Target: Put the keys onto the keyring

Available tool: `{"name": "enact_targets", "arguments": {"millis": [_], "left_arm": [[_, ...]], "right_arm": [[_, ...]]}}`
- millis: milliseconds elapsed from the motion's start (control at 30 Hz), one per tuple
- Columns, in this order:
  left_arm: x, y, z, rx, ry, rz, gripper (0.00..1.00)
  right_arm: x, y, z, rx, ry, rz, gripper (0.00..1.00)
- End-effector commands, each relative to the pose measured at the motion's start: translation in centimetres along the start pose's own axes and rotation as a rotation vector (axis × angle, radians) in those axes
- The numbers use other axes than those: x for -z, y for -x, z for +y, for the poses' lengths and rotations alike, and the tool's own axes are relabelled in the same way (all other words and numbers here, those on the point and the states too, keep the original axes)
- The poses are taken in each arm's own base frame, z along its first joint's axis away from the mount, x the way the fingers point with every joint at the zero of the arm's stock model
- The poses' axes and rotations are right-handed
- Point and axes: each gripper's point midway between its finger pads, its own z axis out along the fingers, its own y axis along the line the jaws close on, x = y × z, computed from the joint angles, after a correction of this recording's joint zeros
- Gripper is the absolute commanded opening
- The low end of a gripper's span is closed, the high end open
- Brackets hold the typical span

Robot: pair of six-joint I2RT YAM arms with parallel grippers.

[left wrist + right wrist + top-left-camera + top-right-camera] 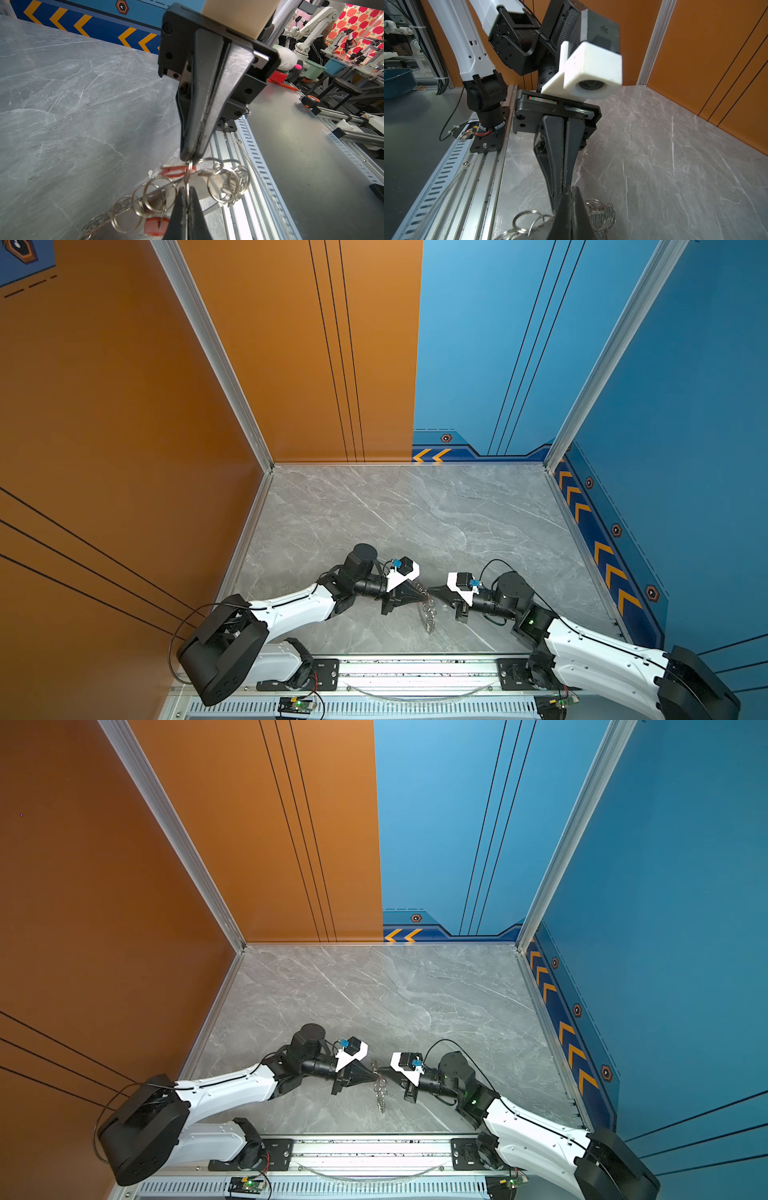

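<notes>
Near the middle of the worktop's front edge the two arms met nose to nose. The left gripper and the right gripper were each pressed fully together. They pinched the same upright split ring of the keyring from opposite ends, so the thin wire loop stood stretched between two pairs of tapered black tips. From that ring the rest trailed off as a loose chain of bright silver rings. In both top views the keyring ran lengthwise from the meeting tips toward the front edge, sagging to the grey marble as far as could be judged.

The coming move seemed to turn on the first of the keys — its flat orange-red plastic tag lay crosswise against the held ring, just beside the right gripper's tips. Whether it passed through the loop or only behind it, I could not tell. The right arm was the nearer one to it. A second tag, round-edged and matte, sat among the rings close beside the left gripper's fingers. The small metal blades were hard to tell from the shiny rings.
</notes>
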Motion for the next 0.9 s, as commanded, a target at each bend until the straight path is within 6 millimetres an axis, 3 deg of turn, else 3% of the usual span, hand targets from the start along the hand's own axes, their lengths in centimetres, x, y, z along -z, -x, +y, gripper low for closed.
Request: {"name": "enact_targets", "arguments": {"millis": [0,233,867], "left_arm": [[-0.16,0.6,-0.29,0.003,-0.029,-0.006,0.0],[-0.15,0.64,-0.28,0.001,-0.028,-0.007,0.0],[-0.18,0.65,-0.33,0.003,-0.032,-0.007,0.0]], "right_arm": [[-0.09,0.46,0.36,0.009,0.02,-0.004,0.0],[0.29,1.08,0.18,0.019,0.001,-0.022,0.0],[-0.08,0.42,0.19,0.009,0.008,0.002,0.0]]}}
